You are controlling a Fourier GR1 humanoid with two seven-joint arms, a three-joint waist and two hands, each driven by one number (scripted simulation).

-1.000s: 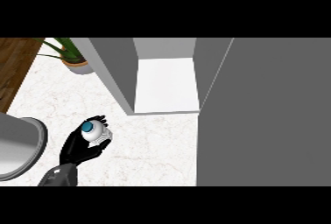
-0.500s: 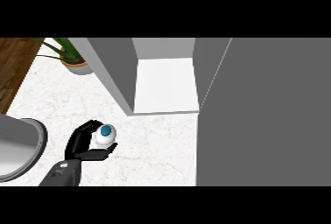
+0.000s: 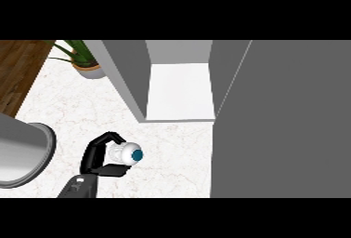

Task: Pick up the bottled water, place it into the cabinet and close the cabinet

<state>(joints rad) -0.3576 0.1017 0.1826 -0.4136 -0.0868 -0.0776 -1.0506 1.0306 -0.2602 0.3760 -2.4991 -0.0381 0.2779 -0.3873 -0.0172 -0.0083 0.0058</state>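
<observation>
- Coming in from the lower edge at the left of the head view, a grey forearm ends in the black left hand, its fingers and thumb curled round the bottled water.
- White-bodied and capped in teal, the bottle sits in that grasp above the white marbled counter, its cap pointing toward the view's right.
- Left of the hand, a rounded grey metal vessel takes up the counter's left edge.
- Beyond the bottle stands the grey cabinet, open, with a bare white floor inside.
- Its large grey door fills the right side of the view.
- Farthest off, a green-leaved plant in a pale pot stands at the cabinet's left, beside a strip of brown wood.
</observation>
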